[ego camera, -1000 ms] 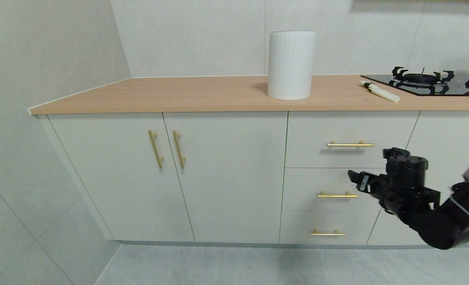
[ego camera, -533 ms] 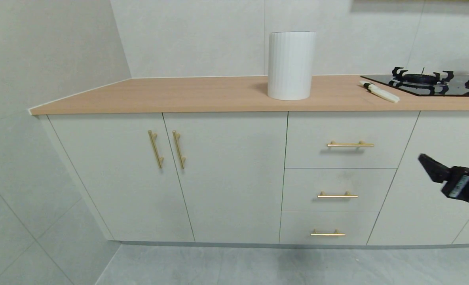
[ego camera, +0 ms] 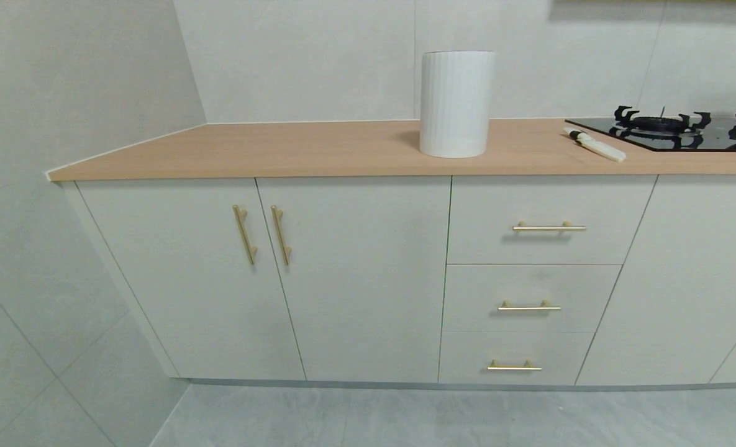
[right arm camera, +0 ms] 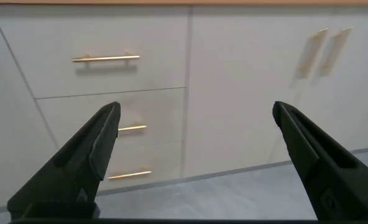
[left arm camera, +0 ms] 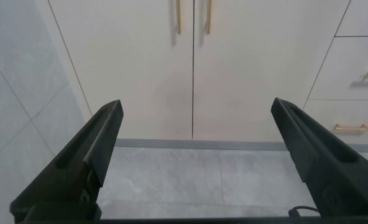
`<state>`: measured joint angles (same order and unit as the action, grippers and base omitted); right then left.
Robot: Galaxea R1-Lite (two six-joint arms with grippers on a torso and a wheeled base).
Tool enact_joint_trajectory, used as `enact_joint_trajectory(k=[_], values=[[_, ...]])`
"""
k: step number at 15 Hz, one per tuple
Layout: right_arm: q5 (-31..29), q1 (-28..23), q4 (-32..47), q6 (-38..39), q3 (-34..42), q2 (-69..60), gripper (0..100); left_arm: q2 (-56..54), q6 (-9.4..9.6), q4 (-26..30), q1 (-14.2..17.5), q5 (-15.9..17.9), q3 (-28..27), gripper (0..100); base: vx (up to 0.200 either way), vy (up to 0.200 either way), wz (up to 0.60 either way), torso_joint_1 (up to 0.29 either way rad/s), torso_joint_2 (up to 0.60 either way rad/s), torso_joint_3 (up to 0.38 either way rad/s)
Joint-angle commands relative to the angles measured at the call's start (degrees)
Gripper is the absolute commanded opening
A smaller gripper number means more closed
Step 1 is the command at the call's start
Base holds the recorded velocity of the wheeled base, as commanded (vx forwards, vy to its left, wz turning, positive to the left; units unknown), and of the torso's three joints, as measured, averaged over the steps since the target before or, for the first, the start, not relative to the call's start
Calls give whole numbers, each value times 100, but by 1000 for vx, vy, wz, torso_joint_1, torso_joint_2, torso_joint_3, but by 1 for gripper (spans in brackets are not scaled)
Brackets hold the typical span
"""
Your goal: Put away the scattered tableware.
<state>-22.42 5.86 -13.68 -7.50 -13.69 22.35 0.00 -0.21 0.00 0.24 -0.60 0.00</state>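
Count on the table [ego camera: 281, 149]: one white ribbed canister [ego camera: 456, 102], one pale utensil [ego camera: 593, 143], one black hob [ego camera: 672, 133]. Count below it: two cupboard doors [ego camera: 175, 292], three drawers [ego camera: 532, 282], and five gold handles [ego camera: 549, 228], of which two are vertical and three horizontal.

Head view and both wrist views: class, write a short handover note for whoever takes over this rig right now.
Left gripper: open, empty, low before the white double cupboard doors.
Right gripper: open, empty, facing the three brass-handled drawers, all shut.
Things: a cream-handled utensil lies on the wooden countertop beside the black gas hob; the tall white ribbed container stands upright farther to the robot's left.
Done: nothing visibly put away.
Left: pick up the utensil and store it, probably in the container.
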Motion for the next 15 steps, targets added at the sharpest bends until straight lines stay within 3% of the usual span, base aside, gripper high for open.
enact_joint_trajectory(k=[1,5,9,15], values=[[53,-455,1157,-261,-169,-1927,100,0,-6,0,2,-2,0,100,0,0,0,0,0,0],[458,-586,1500,-41,411,-2235,100,0,3,0,2,-2,0,100,0,0,0,0,0,0],[2172,-586,1368,609,1079,-2235,100,0,-6,0,2,-2,0,100,0,0,0,0,0,0],[2277,-586,1350,592,1369,-2226,100,0,3,0,2,-2,0,100,0,0,0,0,0,0]])
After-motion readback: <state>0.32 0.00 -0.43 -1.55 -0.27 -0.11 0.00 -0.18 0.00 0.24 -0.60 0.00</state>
